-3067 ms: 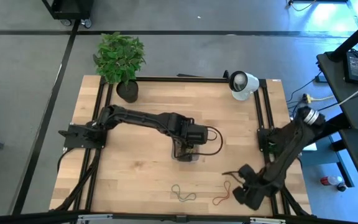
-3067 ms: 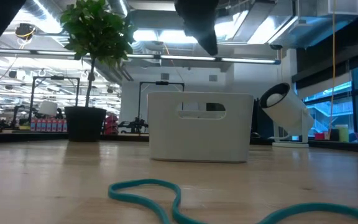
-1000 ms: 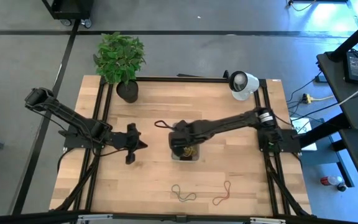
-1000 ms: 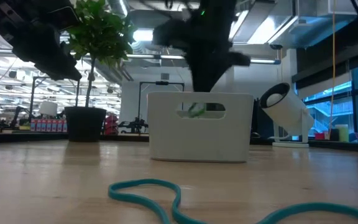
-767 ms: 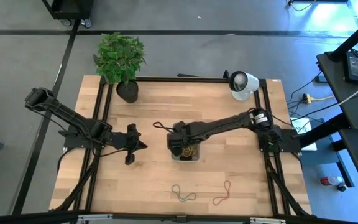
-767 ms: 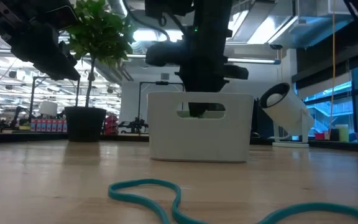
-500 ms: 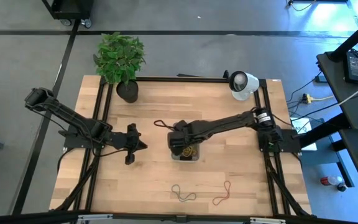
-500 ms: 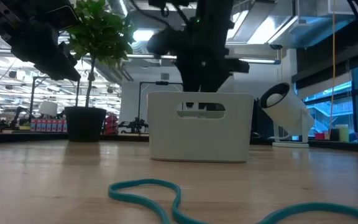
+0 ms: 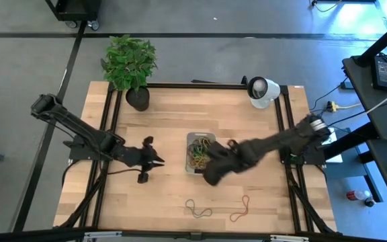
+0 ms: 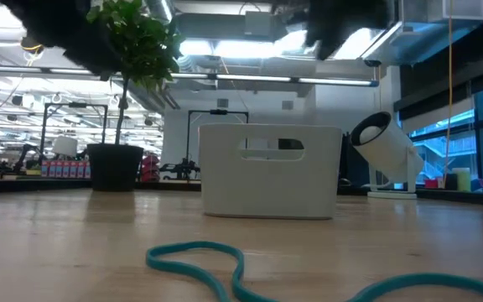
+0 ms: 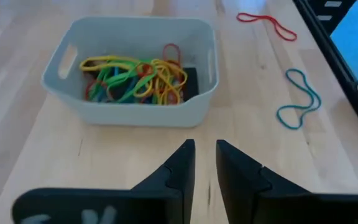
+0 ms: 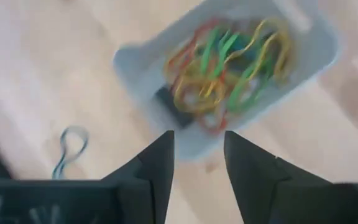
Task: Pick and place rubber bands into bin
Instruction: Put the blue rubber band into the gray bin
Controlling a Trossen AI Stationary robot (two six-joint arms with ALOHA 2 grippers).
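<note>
Bin: the bin (image 9: 200, 151) is set at the table's middle, with a tangle of rubber bands (image 11: 135, 78) inside.
Loose bands: 2 are left on the wood near the front edge, a teal one (image 9: 197, 208) and a red one (image 9: 240, 209).
Left gripper (image 9: 154, 160): held left of the bin, fingers narrowly parted, nothing gripped.
Right gripper (image 12: 196, 163): held just beside the bin, fingers spread wide, nothing gripped.

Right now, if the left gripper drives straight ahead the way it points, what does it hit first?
Most likely the bin: its near wall lies directly ahead of the left gripper, with bare table between. How high the fingers ride is unclear.
</note>
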